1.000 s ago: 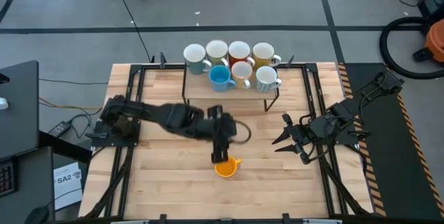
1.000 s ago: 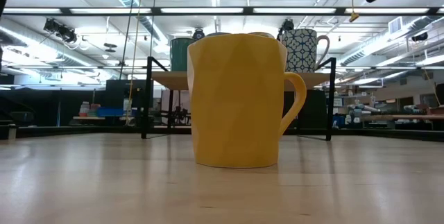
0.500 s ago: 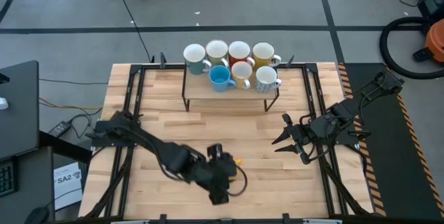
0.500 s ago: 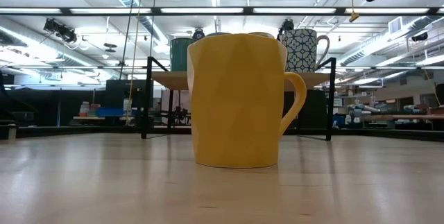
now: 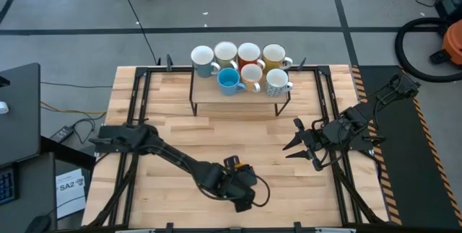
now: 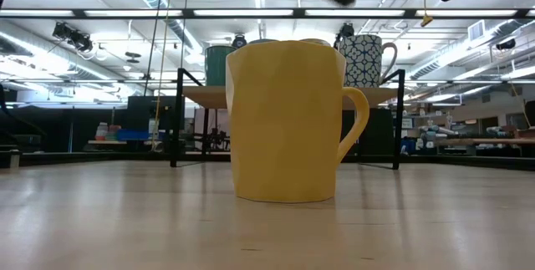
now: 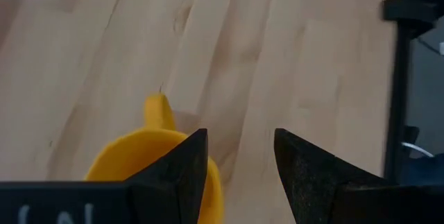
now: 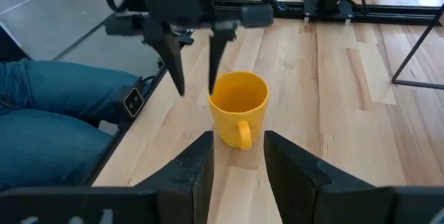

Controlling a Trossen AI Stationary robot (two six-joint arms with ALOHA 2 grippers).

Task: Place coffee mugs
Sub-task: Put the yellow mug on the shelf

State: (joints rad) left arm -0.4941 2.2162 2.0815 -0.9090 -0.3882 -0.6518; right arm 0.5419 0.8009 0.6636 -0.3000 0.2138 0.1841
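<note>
A yellow coffee mug [image 8: 238,109] stands upright on its base on the wooden table near the front edge, its handle [image 8: 240,135] toward the table's right. My left gripper [image 8: 196,85] hangs open, fingers pointing down, just above the mug's rim on the side toward the table's front edge. It touches nothing. In the left wrist view the mug [image 7: 139,165] lies off to one side of the fingers. In the high view the left hand [image 5: 234,184] covers the mug. Several more mugs [image 5: 242,67] stand on a raised rack at the far middle. My right gripper [image 5: 292,145] waits open at the right.
The rack's black legs [image 5: 193,107] stand on the table's far half. Black frame rails [image 5: 137,110] run along both sides of the table. A person's legs in blue jeans [image 8: 55,113] show beyond the table's front edge. Bare wood lies between the mug and the rack.
My left gripper has swung toward the table's near edge and come down over the yellow mug, rolling as it went. It stays open. Its dark shape now shows at the top of the low view. The mug has not moved.
</note>
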